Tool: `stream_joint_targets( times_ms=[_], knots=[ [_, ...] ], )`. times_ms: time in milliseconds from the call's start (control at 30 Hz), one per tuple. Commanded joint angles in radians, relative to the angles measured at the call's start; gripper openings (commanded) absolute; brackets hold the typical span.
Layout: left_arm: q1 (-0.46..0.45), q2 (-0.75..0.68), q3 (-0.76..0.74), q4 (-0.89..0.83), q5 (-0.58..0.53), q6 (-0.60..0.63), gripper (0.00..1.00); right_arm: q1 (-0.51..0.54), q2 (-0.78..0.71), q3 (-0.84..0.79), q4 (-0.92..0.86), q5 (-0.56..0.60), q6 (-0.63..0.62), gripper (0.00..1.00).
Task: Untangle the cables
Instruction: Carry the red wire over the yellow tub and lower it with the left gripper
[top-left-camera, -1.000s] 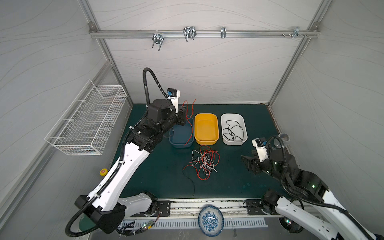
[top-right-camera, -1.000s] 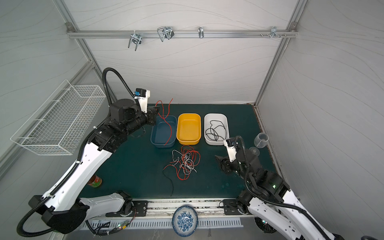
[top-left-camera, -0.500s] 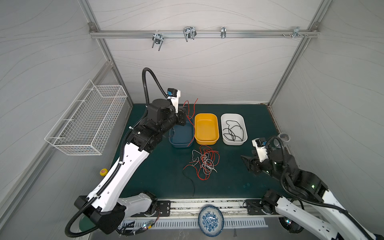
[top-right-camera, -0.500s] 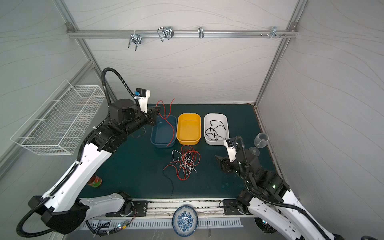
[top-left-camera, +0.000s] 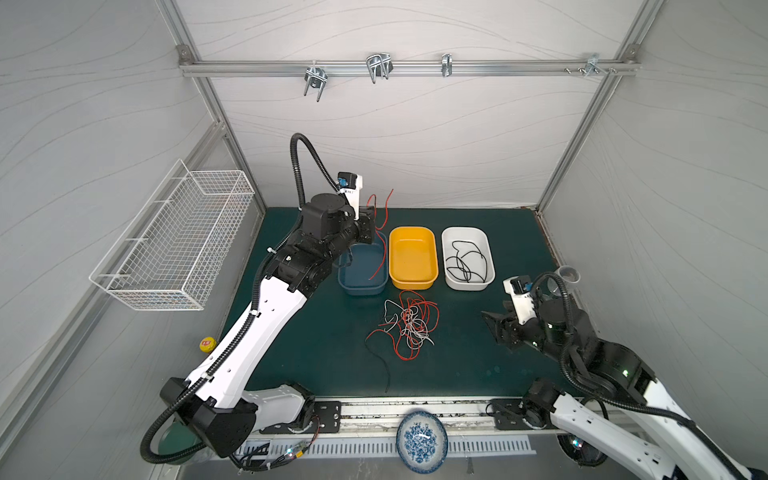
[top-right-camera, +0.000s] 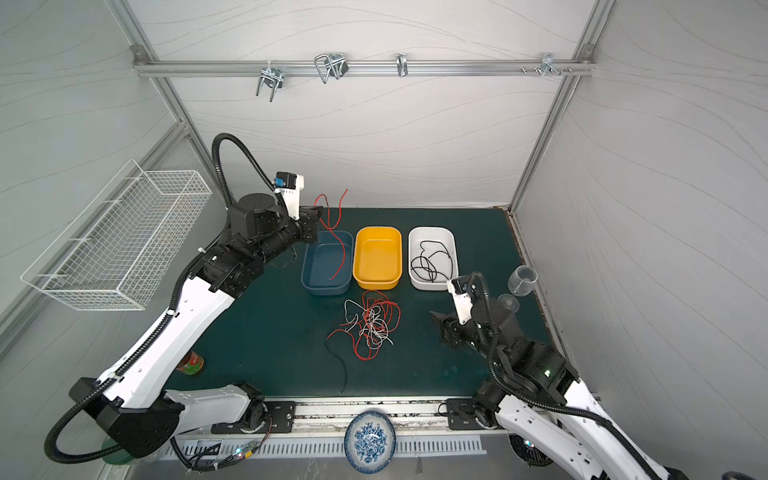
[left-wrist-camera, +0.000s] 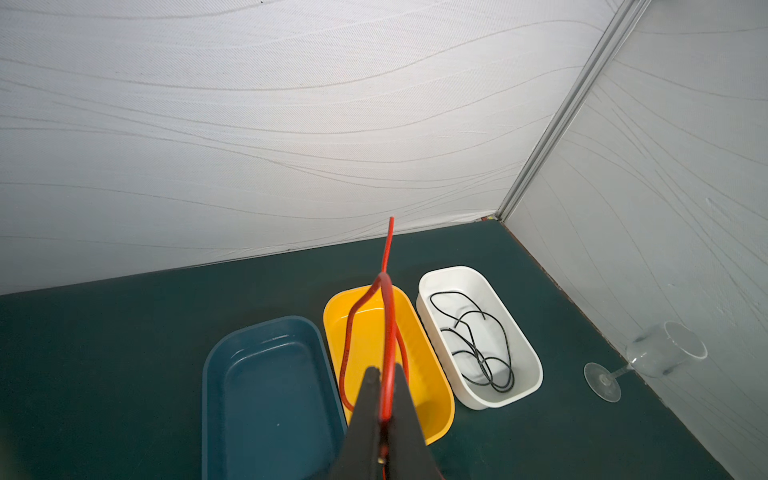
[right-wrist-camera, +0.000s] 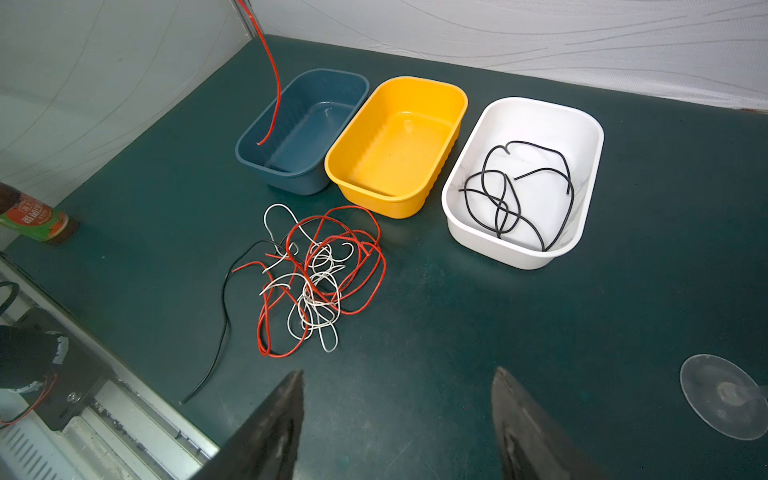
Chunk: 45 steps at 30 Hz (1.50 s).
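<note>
Left pincer (top-left-camera: 371, 212) is pinching a red cable (top-left-camera: 379, 253) in both top views, holding it raised above the blue tray (top-left-camera: 343, 283). The cable is hanging roughly upright with its loose end dangling over the tray's mouth, so a straight lowering looks like the next move. Right pincer (top-left-camera: 492, 323) is hovering spread and empty, and it is the nearer one to the tangle (top-left-camera: 409, 328) of red, white and black cables lying on the surface (top-left-camera: 332, 357) before the trays. A black cable (top-left-camera: 465, 262) is sitting in the white tray (top-left-camera: 490, 266).

Left wrist view: pads (left-wrist-camera: 405, 397) are pressing together on the red cable (left-wrist-camera: 388, 332), which is looping up ahead of them.

Right wrist view: fingers (right-wrist-camera: 286, 399) are standing wide apart, with the tangle (right-wrist-camera: 316, 274) lying ahead, toward the left arm's side. A bottle (right-wrist-camera: 35, 218) is showing an orange label whose Chinese characters I cannot read.
</note>
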Motion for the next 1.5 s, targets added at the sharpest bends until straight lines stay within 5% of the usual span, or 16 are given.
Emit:
stream_joint_targets(
  times_ms=[0,567,933,1467],
  knots=[
    [0.005,0.027,0.033,0.105,0.033,-0.031,0.0,0.004,0.002,-0.008,0.024,-0.011,-0.023,0.71],
    [-0.002,0.205,0.052,0.356,0.171,-0.207,0.0,0.004,0.012,-0.011,0.033,-0.022,-0.032,0.71],
    [-0.05,0.304,-0.079,0.542,0.093,-0.246,0.0,-0.002,0.008,-0.016,0.042,-0.031,-0.041,0.72],
    [-0.117,0.422,-0.218,0.488,-0.085,-0.216,0.0,-0.015,0.003,-0.023,0.055,-0.06,-0.045,0.72]
  ],
)
